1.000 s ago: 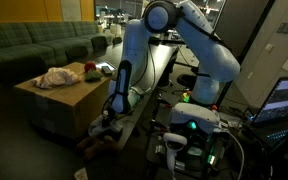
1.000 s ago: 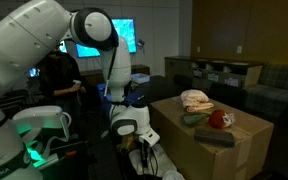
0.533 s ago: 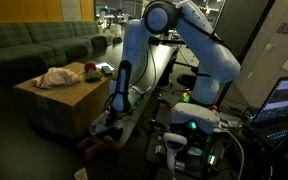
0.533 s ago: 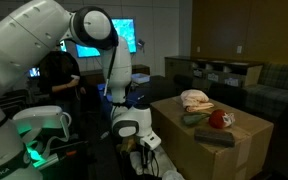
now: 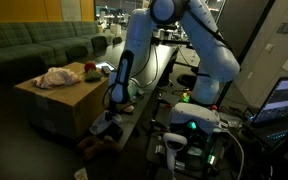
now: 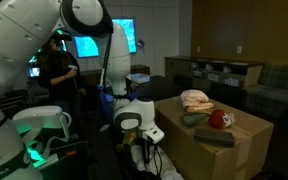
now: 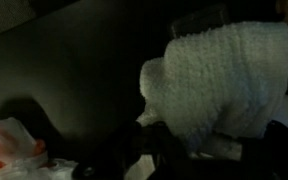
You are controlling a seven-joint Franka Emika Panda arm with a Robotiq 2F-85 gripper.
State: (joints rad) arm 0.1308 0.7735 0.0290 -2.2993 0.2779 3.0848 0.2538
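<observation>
We have the gripper (image 5: 109,119) low near the brown cardboard box (image 5: 64,100), fingers clamped on a white knitted cloth (image 7: 224,80): grasp made, cloth not yet carried anywhere.

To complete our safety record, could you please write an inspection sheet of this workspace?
Surface: dark tabletop, with a cardboard box standing on it.
Job's things: white knitted cloth, low beside the box.
Clutter: crumpled cloth and red item on the box.
Grippers: claw shut on the white knitted cloth.
Cables: dark cables hang along the arm.
Surroundings: sofa, monitors, person.
</observation>
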